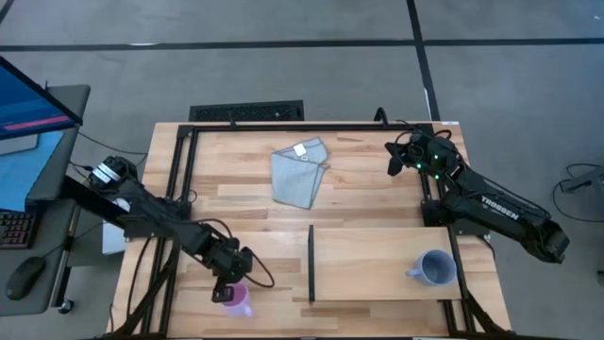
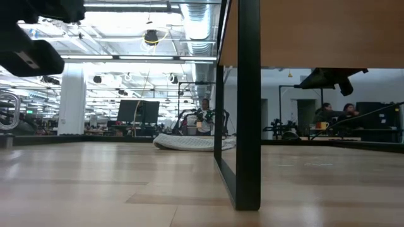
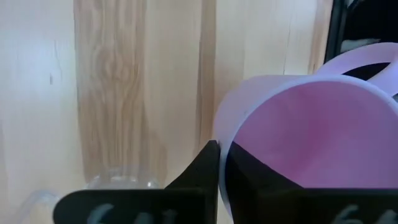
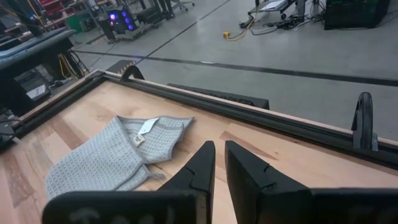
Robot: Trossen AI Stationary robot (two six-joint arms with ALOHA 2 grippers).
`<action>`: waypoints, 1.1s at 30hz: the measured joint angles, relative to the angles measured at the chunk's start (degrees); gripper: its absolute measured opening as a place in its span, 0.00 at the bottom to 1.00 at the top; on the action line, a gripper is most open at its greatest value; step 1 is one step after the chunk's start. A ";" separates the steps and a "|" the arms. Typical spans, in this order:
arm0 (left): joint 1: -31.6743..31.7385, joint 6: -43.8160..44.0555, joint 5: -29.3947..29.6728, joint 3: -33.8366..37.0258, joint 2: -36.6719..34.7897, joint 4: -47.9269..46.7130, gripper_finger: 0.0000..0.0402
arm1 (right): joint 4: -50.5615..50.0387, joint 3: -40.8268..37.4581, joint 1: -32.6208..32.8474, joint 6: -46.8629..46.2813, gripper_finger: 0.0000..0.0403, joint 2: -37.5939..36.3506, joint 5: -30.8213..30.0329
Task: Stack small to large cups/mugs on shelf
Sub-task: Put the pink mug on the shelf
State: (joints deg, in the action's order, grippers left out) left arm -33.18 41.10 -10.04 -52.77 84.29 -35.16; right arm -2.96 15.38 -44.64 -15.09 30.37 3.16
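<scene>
The pink-purple mug (image 1: 236, 298) is near the table's front left, to the left of the shelf (image 1: 377, 274). My left gripper (image 1: 226, 281) is over it and shut on its rim. A clear cup (image 3: 118, 182) shows faintly on the table beside the mug. The grey-blue mug (image 1: 436, 268) stands upright on the shelf's right part, its handle toward the black divider strip (image 1: 311, 264). My right gripper (image 1: 391, 157) waits at the table's far right, shut and empty, also seen in the right wrist view (image 4: 219, 163). My left gripper holds the pink-purple mug by its rim (image 3: 225, 144), one finger inside the mug (image 3: 261, 177) and one outside (image 3: 202, 171). The fingers come from above, pointing down. The mug's mouth faces up; I cannot tell whether its base is on the table.
A folded light-blue cloth (image 1: 300, 172) lies at the table's far middle and also shows in the right wrist view (image 4: 118, 155). The table's black frame (image 1: 179, 179) runs along the left and far sides. The shelf's upright black support (image 2: 247, 107) stands close in the low view.
</scene>
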 joint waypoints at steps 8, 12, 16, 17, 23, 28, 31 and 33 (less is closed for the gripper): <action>4.20 -2.10 0.00 0.00 -0.30 5.76 0.00 | 0.00 0.00 0.00 0.00 0.15 0.00 0.00; 7.19 -4.80 -0.51 -0.73 -0.73 5.28 0.00 | 0.00 0.00 -0.01 0.00 0.15 -0.01 0.01; 9.85 -9.17 -0.61 -4.23 -1.55 4.54 0.00 | 0.00 0.00 -0.02 0.00 0.15 -0.02 0.00; 10.48 -10.67 -0.64 -5.38 -1.57 4.51 0.00 | -0.02 0.00 -0.02 0.00 0.15 -0.02 0.00; 14.12 -15.92 -1.31 -12.97 -1.51 0.56 0.00 | 0.00 0.00 -0.01 0.00 0.15 -0.01 0.02; 15.54 -16.50 -0.39 -19.41 -1.51 -4.97 0.00 | 0.01 0.00 0.00 0.00 0.15 -0.02 0.03; 16.47 -16.98 0.79 -23.17 -1.46 -5.55 0.00 | 0.00 0.00 0.00 0.00 0.15 -0.02 0.02; 17.01 -18.29 3.08 -26.12 -1.48 -5.44 0.00 | -0.03 0.00 0.00 0.00 0.15 0.00 0.04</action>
State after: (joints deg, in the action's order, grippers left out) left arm -16.17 22.81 -6.96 -78.90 82.81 -40.60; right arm -2.99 15.38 -44.64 -15.09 30.37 3.20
